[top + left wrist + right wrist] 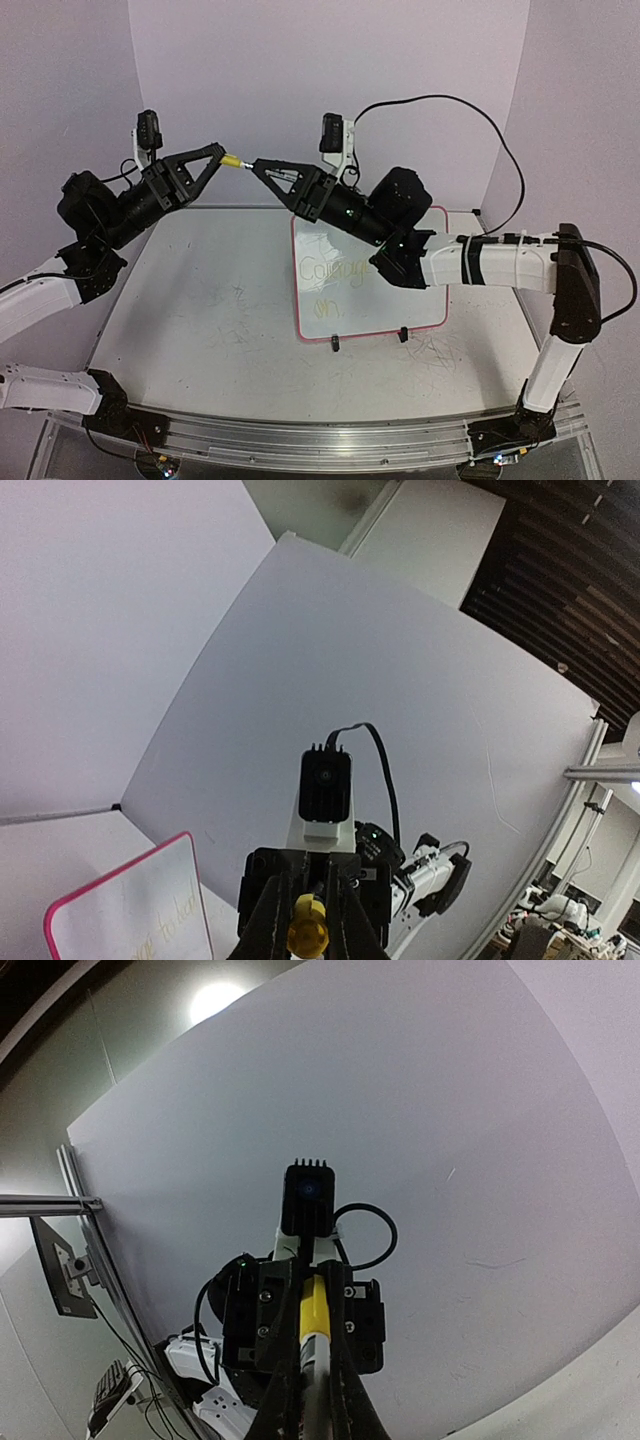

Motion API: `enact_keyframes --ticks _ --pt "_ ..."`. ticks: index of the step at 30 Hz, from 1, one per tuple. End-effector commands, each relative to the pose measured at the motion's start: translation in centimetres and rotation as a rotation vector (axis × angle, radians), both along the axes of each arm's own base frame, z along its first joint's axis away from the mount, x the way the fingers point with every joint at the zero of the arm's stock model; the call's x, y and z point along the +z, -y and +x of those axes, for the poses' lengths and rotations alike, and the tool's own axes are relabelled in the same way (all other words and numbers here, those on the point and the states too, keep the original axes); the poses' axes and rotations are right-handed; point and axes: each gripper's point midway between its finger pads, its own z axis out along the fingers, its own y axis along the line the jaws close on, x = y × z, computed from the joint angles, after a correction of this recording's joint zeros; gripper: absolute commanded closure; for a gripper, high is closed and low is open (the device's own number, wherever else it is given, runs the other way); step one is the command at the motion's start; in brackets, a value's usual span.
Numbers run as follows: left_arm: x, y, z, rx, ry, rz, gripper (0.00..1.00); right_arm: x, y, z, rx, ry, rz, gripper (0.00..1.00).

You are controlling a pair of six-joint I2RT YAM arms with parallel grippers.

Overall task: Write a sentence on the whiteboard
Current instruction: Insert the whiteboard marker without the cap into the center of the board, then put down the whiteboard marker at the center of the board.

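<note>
Both arms raised above rear of tabletop [190, 300]. Left fingers [205, 150] and right fingers [272, 172] meet tip to tip. Yellow marker [233, 160] bridges gap, one end pinched by each. Whiteboard [400, 300] on tabletop, partly under right arm; pink rim, two black clips at near edge. Faint yellow sentence [322, 270] starts "Courage"; second line unreadable.

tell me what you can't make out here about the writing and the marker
- Sentence on the whiteboard, top view: the pale yellow strokes are too faint and small to read past the first word, and the right arm covers the board's upper part.
- Left wrist view: the bottom edge cuts the board off.
- Yellow marker: both sets of fingers hide most of it, so capped or uncapped is unclear.
</note>
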Motion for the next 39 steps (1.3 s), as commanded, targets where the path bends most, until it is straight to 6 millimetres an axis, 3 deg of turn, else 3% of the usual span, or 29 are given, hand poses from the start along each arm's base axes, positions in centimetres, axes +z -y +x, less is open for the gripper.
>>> enact_keyframes --ticks 1,5,7,11,15,17,19,21,25,29,36,39 --pt "-7.8 4.4 -1.5 -0.208 -0.171 0.195 1.00 -2.1 -3.9 -3.8 0.121 0.002 -0.102 1.00" --pt "-8.3 4.2 -1.2 -0.179 -0.168 0.199 1.00 -2.7 -2.8 -3.5 0.079 -0.001 -0.121 1.00" --pt "-8.0 3.7 -0.7 -0.133 -0.171 0.183 1.00 -3.7 -1.9 -2.9 0.051 -0.022 -0.140 0.95" --pt "-7.8 2.1 1.1 -0.004 -0.219 0.148 1.00 -5.2 1.2 -1.4 -0.052 -0.070 -0.164 0.74" --pt "-8.5 -0.3 3.6 0.105 -0.336 0.090 1.00 -6.9 3.5 -1.1 -0.122 -0.097 -0.190 0.46" --pt "-9.2 -1.7 4.6 0.142 -0.405 0.052 1.00 -7.8 4.3 -1.0 -0.145 -0.118 -0.204 0.23" --pt "-10.2 -3.2 5.9 0.172 -0.485 0.019 1.00 -9.1 4.9 -1.0 -0.160 -0.140 -0.229 0.07" --pt "-11.4 -4.7 6.9 0.195 -0.555 -0.002 1.00 -10.9 5.8 -0.8 -0.193 -0.167 -0.263 0.02" --pt "-17.1 -6.9 9.3 0.369 -0.734 0.193 1.00 -14.7 8.2 -0.4 -0.306 -0.182 -0.381 0.02" --pt "-23.4 -9.7 9.3 0.552 -0.837 0.456 1.00 -15.7 12.1 0.0 -0.462 -0.153 -0.480 0.02" --pt "-32.5 -9.9 7.8 0.513 -0.989 0.685 1.00 -13.9 18.2 0.8 -0.725 -0.054 -0.591 0.02" --pt "-35.0 -9.4 7.8 0.480 -1.045 0.743 1.00 -12.7 19.9 0.8 -0.787 -0.028 -0.598 0.02"
